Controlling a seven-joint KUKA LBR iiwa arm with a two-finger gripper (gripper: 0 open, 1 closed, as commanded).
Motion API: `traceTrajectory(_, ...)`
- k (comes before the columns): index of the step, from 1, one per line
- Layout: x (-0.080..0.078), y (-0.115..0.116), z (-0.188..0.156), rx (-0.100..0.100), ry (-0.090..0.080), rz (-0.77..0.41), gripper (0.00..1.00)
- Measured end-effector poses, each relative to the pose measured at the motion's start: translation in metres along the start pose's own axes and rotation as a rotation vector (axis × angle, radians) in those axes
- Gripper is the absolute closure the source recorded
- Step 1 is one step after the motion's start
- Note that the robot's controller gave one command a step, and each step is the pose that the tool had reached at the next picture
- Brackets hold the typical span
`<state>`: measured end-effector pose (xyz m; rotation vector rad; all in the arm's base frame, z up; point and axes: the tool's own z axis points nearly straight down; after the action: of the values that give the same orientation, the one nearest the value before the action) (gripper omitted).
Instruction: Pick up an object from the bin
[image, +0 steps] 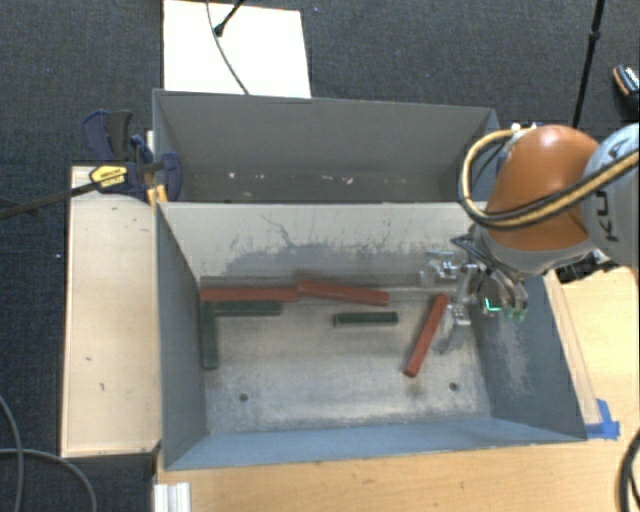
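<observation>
Camera view, from above: grey metal bin (330, 160), with the arm (540, 190) entering from the right, its orange cover over the bin's right wall. The hand (462, 318) hangs low over the right part of the floor; whether it is apart or together cannot be told. A red bar (424, 338) lies immediately to its left, long axis slanting from its far end beside the hand down to near-left. Contact between them cannot be resolved. A grasp would probably have to close across this slant, at the far end. Two more red bars (248, 294) (345, 293) and three dark green bars (365, 319) lie to the left.
</observation>
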<state>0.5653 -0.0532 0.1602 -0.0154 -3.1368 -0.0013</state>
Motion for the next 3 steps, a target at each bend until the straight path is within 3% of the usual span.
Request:
traceTrajectory(1,-0.006,-0.0024,0.0917,0.0,-0.001,-0.267,0.0)
traceTrajectory(2,-0.0083,-0.0022,0.0873,0.001,-0.008,-0.267,1.0)
traceTrajectory(3,-0.0082,-0.0022,0.0885,0.001,-0.008,-0.268,0.0)
